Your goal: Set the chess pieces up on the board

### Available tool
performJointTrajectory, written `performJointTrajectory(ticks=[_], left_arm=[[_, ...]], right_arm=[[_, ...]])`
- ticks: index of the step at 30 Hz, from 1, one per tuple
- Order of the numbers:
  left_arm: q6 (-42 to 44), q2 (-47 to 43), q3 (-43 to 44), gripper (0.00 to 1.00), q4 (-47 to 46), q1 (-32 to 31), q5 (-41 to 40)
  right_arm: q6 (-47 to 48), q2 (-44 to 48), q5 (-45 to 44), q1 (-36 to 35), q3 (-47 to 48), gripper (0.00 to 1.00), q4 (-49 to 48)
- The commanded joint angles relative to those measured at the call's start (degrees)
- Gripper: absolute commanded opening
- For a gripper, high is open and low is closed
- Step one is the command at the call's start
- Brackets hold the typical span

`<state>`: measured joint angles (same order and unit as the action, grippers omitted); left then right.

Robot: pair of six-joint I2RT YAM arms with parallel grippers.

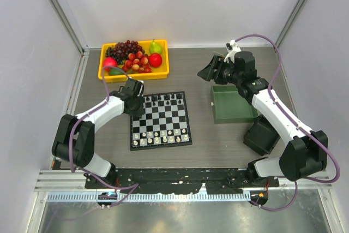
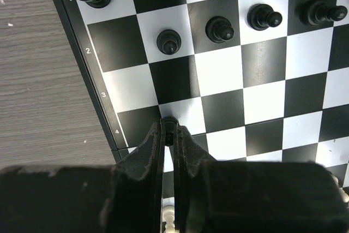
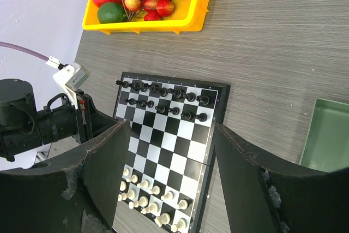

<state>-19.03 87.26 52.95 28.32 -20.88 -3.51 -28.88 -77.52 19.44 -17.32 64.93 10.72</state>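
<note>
View from above: the board [image 1: 161,119] lies flat on the grey table [image 1: 218,140]. The black chess pieces [image 1: 163,99] are ranked along its far edge and the white chess pieces [image 1: 161,136] stand in two rows along its near edge. The left gripper [image 1: 136,103] is down over the board's far-left corner, its jaws too small here to read. The right gripper [image 1: 209,71] hangs in the air beyond the board's far-right corner, spread. A yellow tray [image 1: 133,76] of fruit sits beyond the board's far-left corner. A green tray [image 1: 234,117] sits to the board's right, apart from it.

Left wrist view: the left gripper [image 2: 169,135] has its fingers [image 2: 152,151] almost pressed together, pinching a small black pawn [image 2: 170,124] whose head shows at their tips. The pinch sits over the board [image 2: 262,96] at its fourth numbered row, near the left border. Whether the pawn's foot touches the square cannot be told. More black chess pieces [image 2: 220,28] stand on the first and second rows.

Right wrist view: the right gripper [image 3: 170,135] holds its fingers [image 3: 103,173] wide apart with nothing between them. The board [image 3: 185,151] lies well below, black chess pieces [image 3: 163,96] at one end and white chess pieces [image 3: 152,195] at the other. The left arm [image 3: 32,126] reaches in at the board's side.
</note>
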Motion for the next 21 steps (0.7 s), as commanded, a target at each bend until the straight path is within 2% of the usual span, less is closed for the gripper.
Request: performJointTrajectory(ticks=[1,21], left_arm=[[0.7,-1.1,2.3,0.04,1.6,0.1,-2.6],[2.1,5.9,13.0,0.02,3.1,2.4,-7.1]], right_arm=[[-0.3,0.1,0.7,0.4,0.5,0.69,-2.2],[0.2,-0.1,0.8,1.1,0.4,0.69,-2.2]])
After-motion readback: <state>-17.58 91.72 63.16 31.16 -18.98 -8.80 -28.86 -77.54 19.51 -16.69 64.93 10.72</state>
